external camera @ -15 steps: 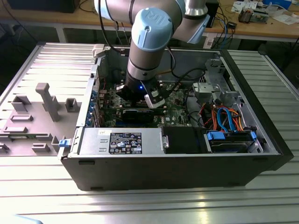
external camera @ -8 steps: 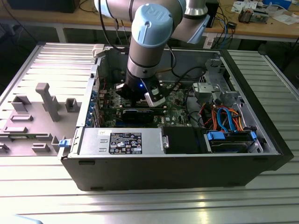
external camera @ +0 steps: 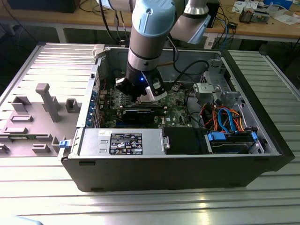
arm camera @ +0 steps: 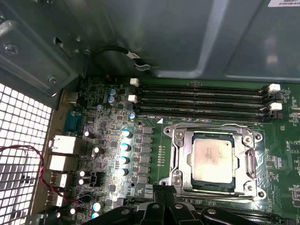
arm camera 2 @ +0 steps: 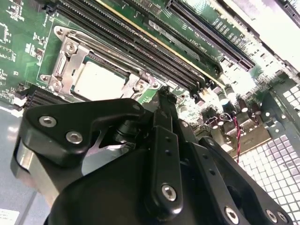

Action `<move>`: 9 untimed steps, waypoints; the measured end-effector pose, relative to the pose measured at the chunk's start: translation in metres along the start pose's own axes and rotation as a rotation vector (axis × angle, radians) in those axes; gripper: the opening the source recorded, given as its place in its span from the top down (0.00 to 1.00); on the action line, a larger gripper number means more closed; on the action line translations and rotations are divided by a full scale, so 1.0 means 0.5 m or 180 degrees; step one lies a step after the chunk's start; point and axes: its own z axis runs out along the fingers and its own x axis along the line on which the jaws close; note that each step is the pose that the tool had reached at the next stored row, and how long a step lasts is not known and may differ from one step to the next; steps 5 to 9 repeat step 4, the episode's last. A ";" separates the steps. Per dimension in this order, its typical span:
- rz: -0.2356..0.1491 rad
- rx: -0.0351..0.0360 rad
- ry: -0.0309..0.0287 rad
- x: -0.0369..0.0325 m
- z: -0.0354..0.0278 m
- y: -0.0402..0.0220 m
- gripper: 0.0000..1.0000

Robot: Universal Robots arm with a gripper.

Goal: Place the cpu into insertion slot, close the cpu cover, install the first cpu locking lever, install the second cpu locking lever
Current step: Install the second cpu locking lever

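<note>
The cpu (arm camera: 211, 158) (arm camera 2: 97, 79) lies flat in the insertion slot (arm camera: 191, 161) on the green motherboard, its dull silver top facing up. The cpu cover (arm camera: 185, 140) (arm camera 2: 65, 63) is down around it, framing the chip. A thin metal lever rod (arm camera: 211, 125) runs along one edge of the frame; whether it is latched I cannot tell. My gripper (arm camera: 161, 191) (arm camera 2: 162, 96) hovers just beside the socket, shut with nothing in it. In the exterior view my gripper (external camera: 140, 91) reaches down inside the open computer case.
Long memory slots (arm camera: 201, 101) run beside the socket. A long black card (external camera: 138, 114), a power supply (external camera: 122, 140) and orange and blue cables (external camera: 225, 117) crowd the case. Case walls (external camera: 98, 61) surround the board. A grey fixture (external camera: 47, 101) stands at the exterior view's left.
</note>
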 end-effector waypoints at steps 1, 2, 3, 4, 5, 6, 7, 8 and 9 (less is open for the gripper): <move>0.0000 0.0000 0.0000 0.000 0.000 0.000 0.89; 0.0000 0.0000 0.0000 0.000 -0.001 0.000 0.89; 0.0000 0.0000 0.0000 0.000 -0.001 0.000 0.89; 0.0000 0.0000 0.0000 0.000 -0.001 0.000 0.89; 0.0000 0.0000 0.0000 0.000 -0.001 0.000 0.89; 0.0000 0.0000 0.0000 0.000 -0.001 0.000 0.89; 0.0000 0.0000 0.0000 0.000 -0.001 0.000 0.89; 0.0000 0.0000 0.0000 0.000 -0.001 0.000 0.89; 0.0000 0.0000 0.0000 0.000 -0.001 0.000 0.89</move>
